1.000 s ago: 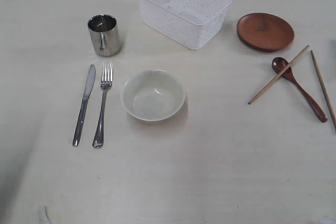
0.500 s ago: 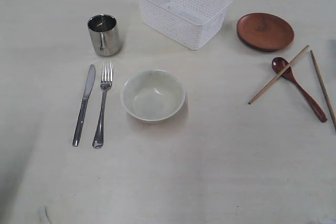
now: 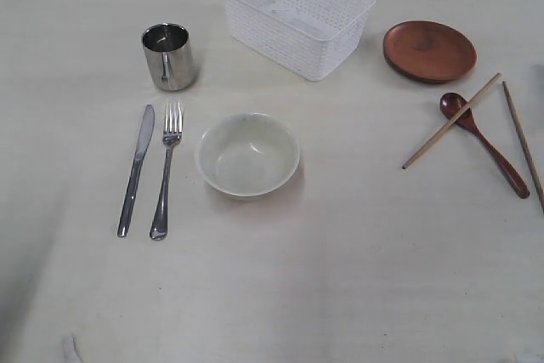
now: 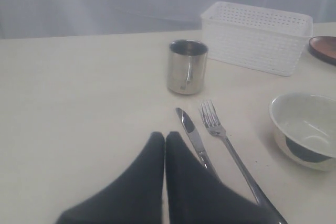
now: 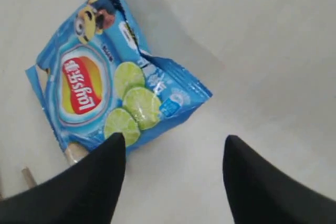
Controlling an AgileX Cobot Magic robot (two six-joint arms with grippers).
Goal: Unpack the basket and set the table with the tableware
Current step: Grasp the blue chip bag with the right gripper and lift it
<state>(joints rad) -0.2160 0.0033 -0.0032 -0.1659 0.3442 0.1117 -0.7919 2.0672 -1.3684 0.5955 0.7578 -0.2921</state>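
Note:
The white basket (image 3: 296, 14) stands at the back of the table (image 3: 357, 278), and nothing shows inside it. A steel cup (image 3: 169, 56), knife (image 3: 136, 169) and fork (image 3: 165, 169) lie left of the off-white bowl (image 3: 247, 155). On the right are the brown plate (image 3: 428, 50), the wooden spoon (image 3: 483, 143) and two chopsticks (image 3: 451, 121), one resting across the spoon. Neither arm shows in the exterior view. My left gripper (image 4: 165, 136) is shut and empty, held high, with the knife (image 4: 195, 139) some way ahead of it. My right gripper (image 5: 173, 140) is open over bare table, next to the chips bag (image 5: 110, 85).
The blue chips bag lies flat on the table in the right wrist view, with the end of a wooden stick (image 5: 29, 178) beside it. The basket (image 4: 255, 35), cup (image 4: 187, 66), fork (image 4: 231, 153) and bowl (image 4: 304, 129) also show in the left wrist view.
Nothing on the table has moved in the exterior view across the three frames.

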